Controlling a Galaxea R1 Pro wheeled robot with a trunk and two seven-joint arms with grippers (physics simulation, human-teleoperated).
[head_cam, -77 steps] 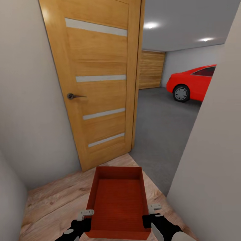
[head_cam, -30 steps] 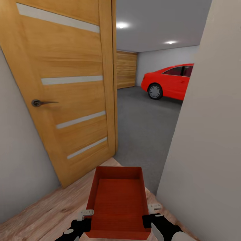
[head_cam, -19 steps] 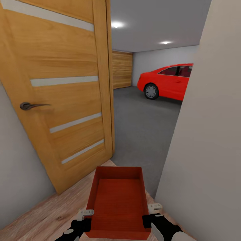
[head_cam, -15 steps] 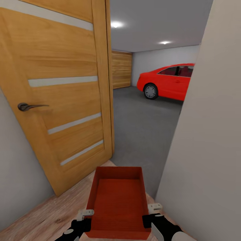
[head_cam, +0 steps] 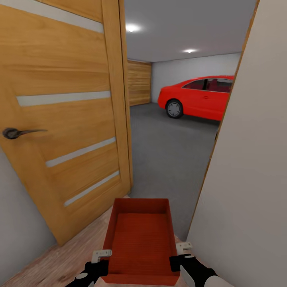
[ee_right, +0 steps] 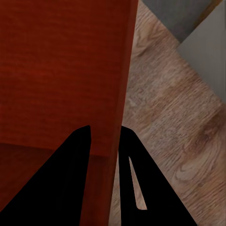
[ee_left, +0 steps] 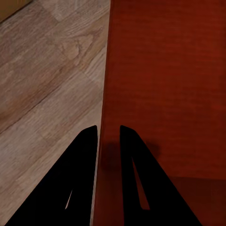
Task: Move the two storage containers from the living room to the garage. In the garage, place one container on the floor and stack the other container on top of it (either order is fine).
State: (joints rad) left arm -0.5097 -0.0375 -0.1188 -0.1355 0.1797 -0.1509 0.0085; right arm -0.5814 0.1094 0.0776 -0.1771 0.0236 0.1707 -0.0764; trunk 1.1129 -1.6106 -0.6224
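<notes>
I am in a home, at the doorway from a wood-floored room into its garage. At the left of my head view stands an open orange wooden door with frosted horizontal strips (head_cam: pixel 67 131) and a dark lever handle (head_cam: pixel 16 132). Light wood plank flooring (head_cam: pixel 59 259) lies along the bottom of the frame. Through the opening in the middle, rough dark grey concrete floor (head_cam: pixel 167 151) runs back to a shiny red car (head_cam: pixel 199 97) at the centre right, plain white walls (head_cam: pixel 187 69), a wood-panelled wall section (head_cam: pixel 139 81) and round ceiling lights (head_cam: pixel 131 28) near the top.
</notes>
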